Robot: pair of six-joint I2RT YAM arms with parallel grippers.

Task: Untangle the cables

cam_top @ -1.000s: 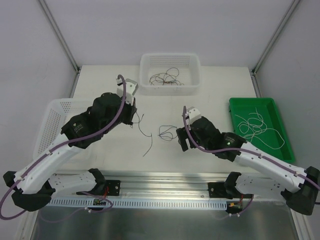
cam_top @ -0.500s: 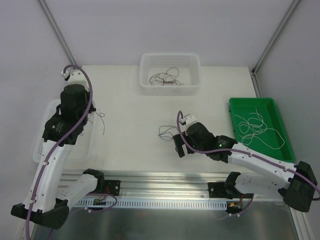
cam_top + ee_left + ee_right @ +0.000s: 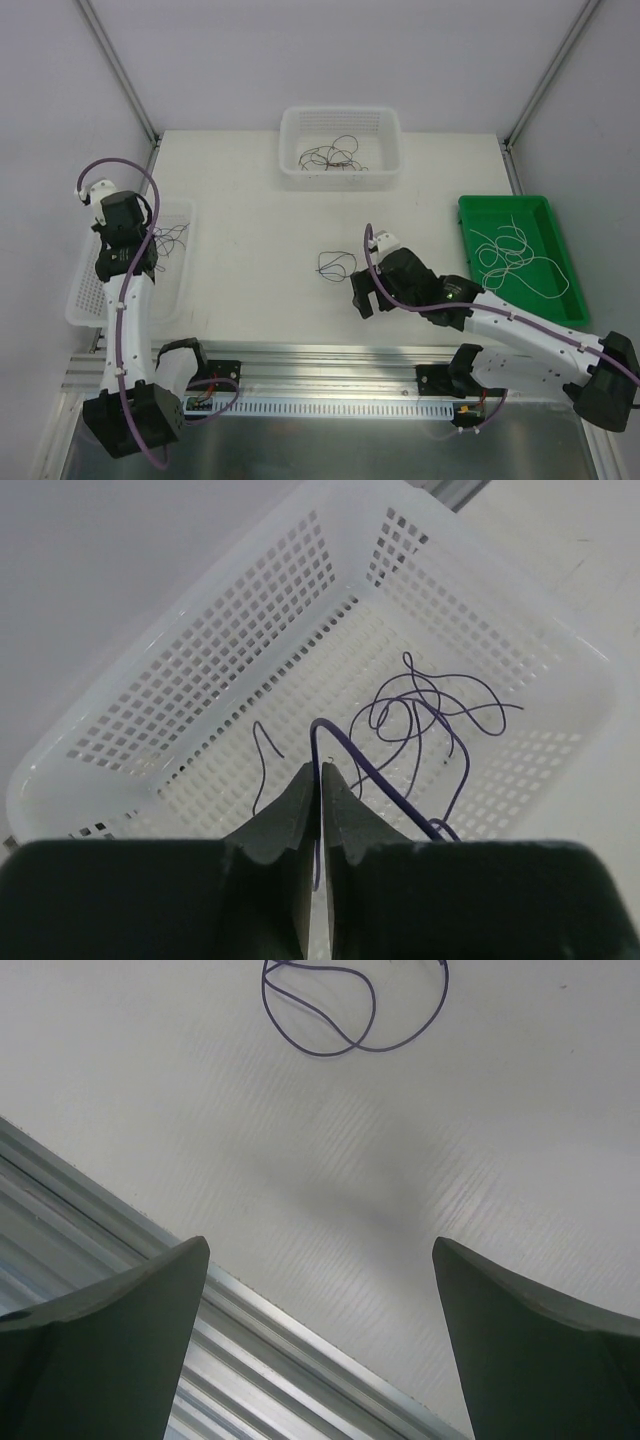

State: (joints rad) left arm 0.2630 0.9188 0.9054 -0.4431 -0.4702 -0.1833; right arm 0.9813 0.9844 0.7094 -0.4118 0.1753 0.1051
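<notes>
Along the near edge of the worktop (image 3: pixel 250 220) you see a metal rail (image 3: pixel 320 355), and just beyond it, a little right of the middle, hangs the right gripper (image 3: pixel 320 1247). Its jaws stand spread as wide as they go, with bare worktop between them and nothing in their hold.

Just past those fingers (image 3: pixel 130 1320), toward the far edge, lies a small purple loop (image 3: pixel 340 1045) of cable, flat on the worktop and apart from both jaws. You can see it from above as a curl near the middle of the worktop.

At the left edge sits a white side basket (image 3: pixel 85 290), and over it hangs the left gripper (image 3: pixel 320 770). Its jaws are pressed together, pinching a purple cable (image 3: pixel 430 705) at the tips. From the pinch this cable runs down into the basket, where its length lies in loose curls on the perforated floor.

At the right edge you find a green tray (image 3: pixel 500 203) holding several white cables (image 3: pixel 515 250) in open loops.

Against the far edge, at its middle, stands a white far basket (image 3: pixel 340 180) with a small tangle of dark cables (image 3: pixel 330 155) inside; how many strands make it up cannot be told
</notes>
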